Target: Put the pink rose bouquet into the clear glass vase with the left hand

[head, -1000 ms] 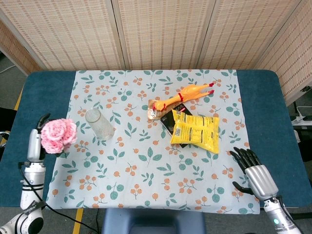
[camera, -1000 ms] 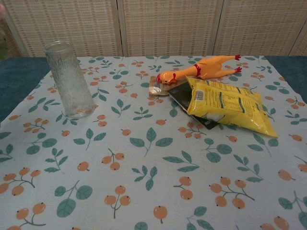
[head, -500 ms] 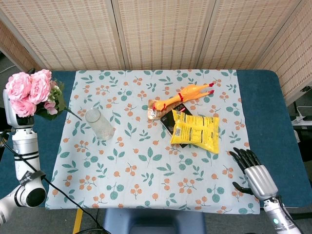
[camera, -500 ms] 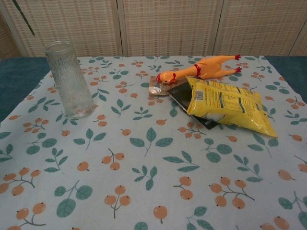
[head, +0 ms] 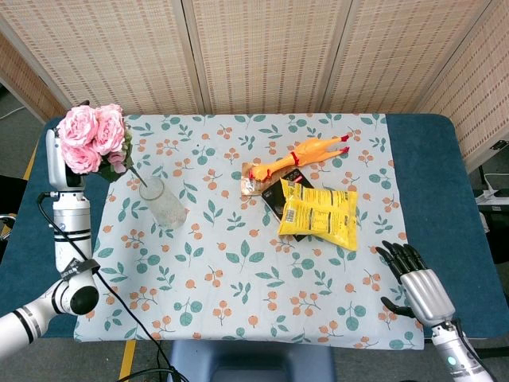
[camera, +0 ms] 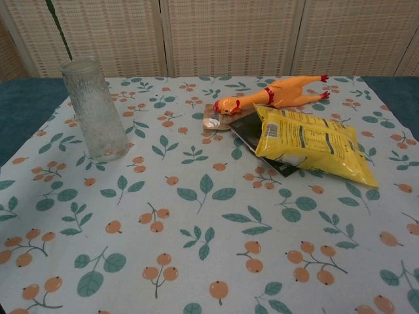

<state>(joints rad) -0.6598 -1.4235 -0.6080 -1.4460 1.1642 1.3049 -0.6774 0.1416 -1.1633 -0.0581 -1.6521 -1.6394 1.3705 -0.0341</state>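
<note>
The pink rose bouquet [head: 94,137] is up in the air at the table's left, blooms upward and tilted left. My left hand [head: 53,157] grips it from the left side, mostly hidden behind the flowers. Its thin green stem [head: 137,173] slants down to the right and ends at the mouth of the clear glass vase [head: 163,204]. In the chest view the stem [camera: 60,29] comes in from the top left, just above the upright vase [camera: 95,108]. My right hand [head: 413,278] lies open at the front right, holding nothing.
A yellow rubber chicken [head: 298,157], a yellow snack bag [head: 320,215] on a black packet [head: 278,199], and a small wrapped item [head: 253,185] lie right of the vase on the floral cloth [head: 238,270]. A woven screen [head: 262,56] stands behind the table.
My left hand has lifted the bouquet from low at the table's left edge and carried it right, bringing the stem's tip to the vase's mouth. The right hand has not moved.
</note>
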